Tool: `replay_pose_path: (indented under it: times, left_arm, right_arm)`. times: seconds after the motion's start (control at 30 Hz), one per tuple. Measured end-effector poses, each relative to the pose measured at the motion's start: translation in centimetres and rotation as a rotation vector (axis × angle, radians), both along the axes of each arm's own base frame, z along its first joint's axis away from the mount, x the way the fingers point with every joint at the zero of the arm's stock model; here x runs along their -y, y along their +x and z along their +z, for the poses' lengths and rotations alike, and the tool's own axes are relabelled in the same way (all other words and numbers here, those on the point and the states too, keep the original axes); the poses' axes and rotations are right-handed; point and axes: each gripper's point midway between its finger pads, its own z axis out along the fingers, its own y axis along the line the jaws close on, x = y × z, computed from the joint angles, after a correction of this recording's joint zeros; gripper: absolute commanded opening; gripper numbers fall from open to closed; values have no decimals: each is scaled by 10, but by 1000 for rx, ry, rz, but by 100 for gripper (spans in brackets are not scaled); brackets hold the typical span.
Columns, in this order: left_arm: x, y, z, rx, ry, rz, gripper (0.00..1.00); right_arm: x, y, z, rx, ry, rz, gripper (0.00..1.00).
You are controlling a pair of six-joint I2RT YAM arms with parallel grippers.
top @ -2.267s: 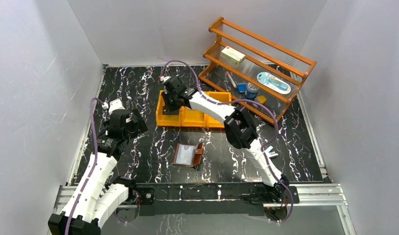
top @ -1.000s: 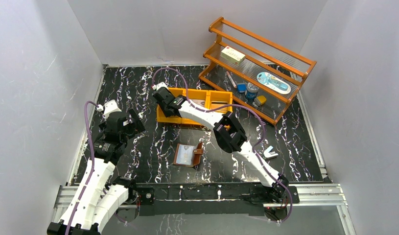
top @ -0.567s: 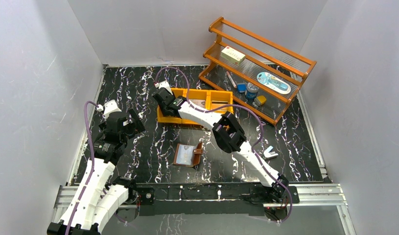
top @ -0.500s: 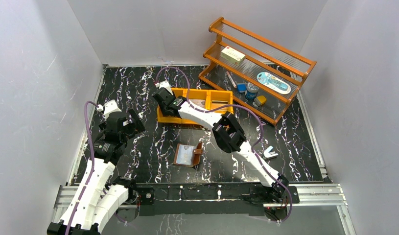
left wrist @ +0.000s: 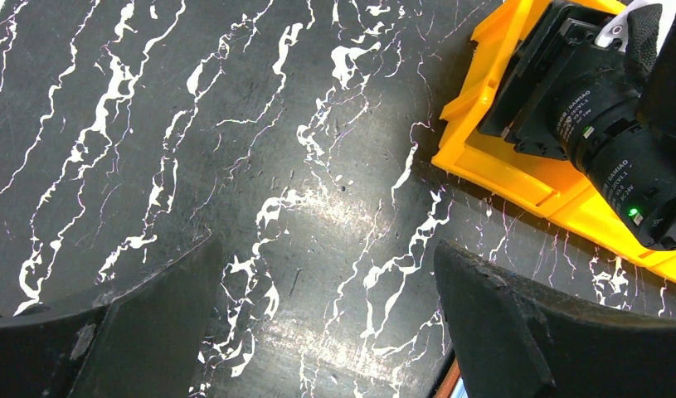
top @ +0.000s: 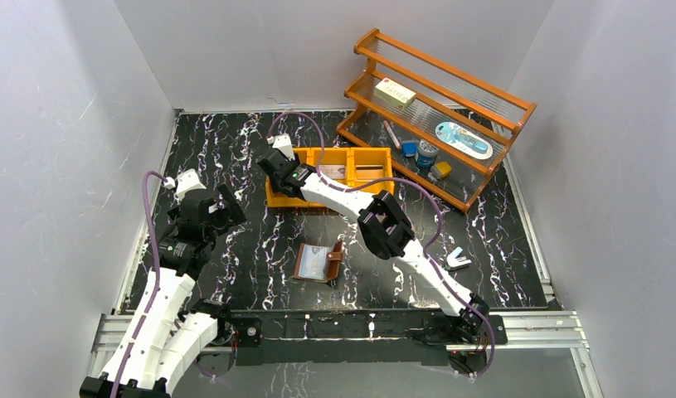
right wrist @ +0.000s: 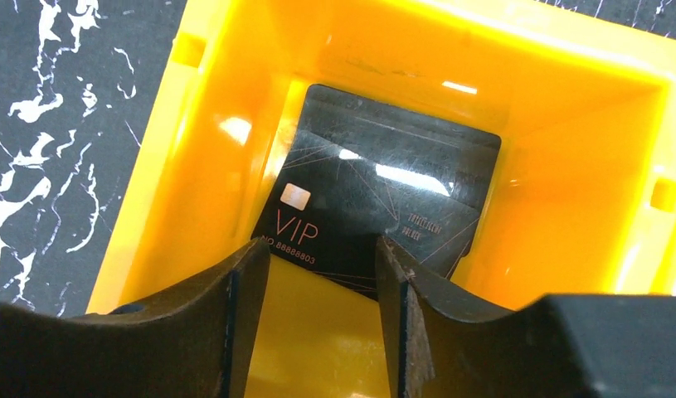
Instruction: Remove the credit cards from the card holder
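The card holder (top: pixel 319 262) lies open on the table, brown with a snap tab, and a silvery-grey card (top: pixel 313 264) shows in its clear sleeve. My right gripper (top: pixel 278 172) hangs over the left compartment of the orange bin (top: pixel 272 201). In the right wrist view it (right wrist: pixel 322 249) is open and empty, just above a black credit card (right wrist: pixel 376 203) marked VIP that lies loose in that compartment. More cards lie in the middle (top: pixel 334 172) and right (top: pixel 370 172) compartments. My left gripper (left wrist: pixel 322 261) is wide open and empty over bare table.
An orange wire rack (top: pixel 442 99) with small items stands at the back right. A white-and-blue angled piece (top: pixel 459 259) lies right of the wallet. White walls close in the table. The bin's corner (left wrist: pixel 500 178) and my right wrist (left wrist: pixel 604 116) show in the left wrist view.
My right gripper moved slightly left over the bin's left compartment, uncovering more of the other compartments; in the last second it barely moved. The left arm shifted slightly at first.
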Motion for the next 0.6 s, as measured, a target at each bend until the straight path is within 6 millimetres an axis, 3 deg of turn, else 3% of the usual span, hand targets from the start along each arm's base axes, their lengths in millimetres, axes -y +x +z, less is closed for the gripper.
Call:
replay_pose_path:
  times: [0.17,0.6]
  left_arm:
    - [0,0,0,0,0,-1,98]
    - [1,0,0,-1,-2,-3,98]
  right_arm:
    - [-4,1,2,-2,45,-29,75]
    - [-15,-18,11,-69,80,80,76]
